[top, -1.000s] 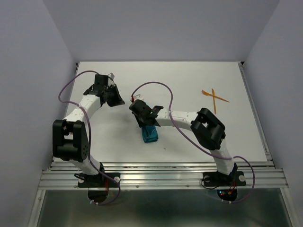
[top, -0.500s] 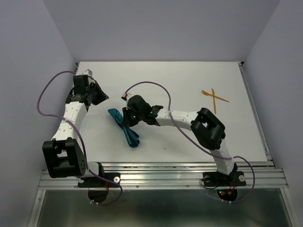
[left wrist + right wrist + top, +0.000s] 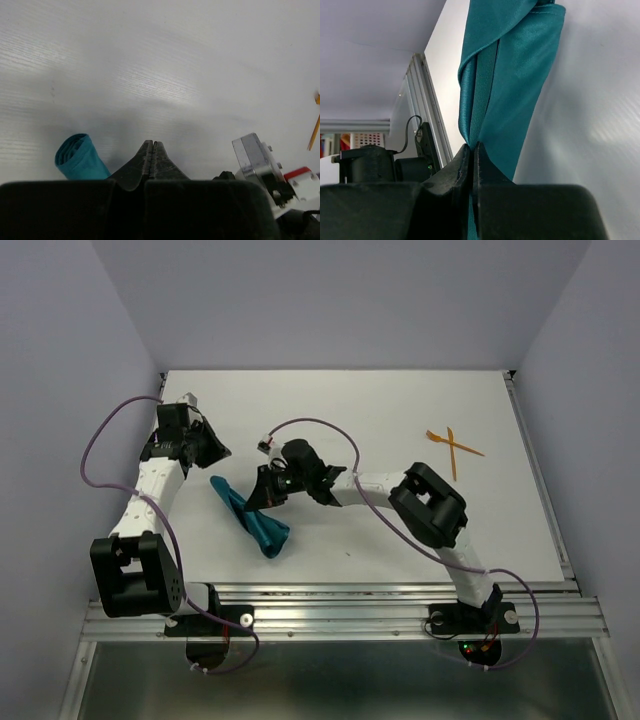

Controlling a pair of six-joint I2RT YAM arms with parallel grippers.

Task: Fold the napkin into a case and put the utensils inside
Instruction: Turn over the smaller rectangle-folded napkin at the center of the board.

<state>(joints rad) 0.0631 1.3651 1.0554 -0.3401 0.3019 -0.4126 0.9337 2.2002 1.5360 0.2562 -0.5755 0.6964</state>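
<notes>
Right wrist: right hand pinches napkin; left hand closed.

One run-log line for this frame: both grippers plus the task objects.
left gripper: shut, empty | right gripper: shut on napkin | napkin: bunched, no case yet | utensils: crossed, far right, untouched

The left arm stood folded along the table's left edge, the left gripper pressed together, empty. The right arm stretched leftward over the table's middle, the right gripper angled down, pinching the napkin.
</notes>
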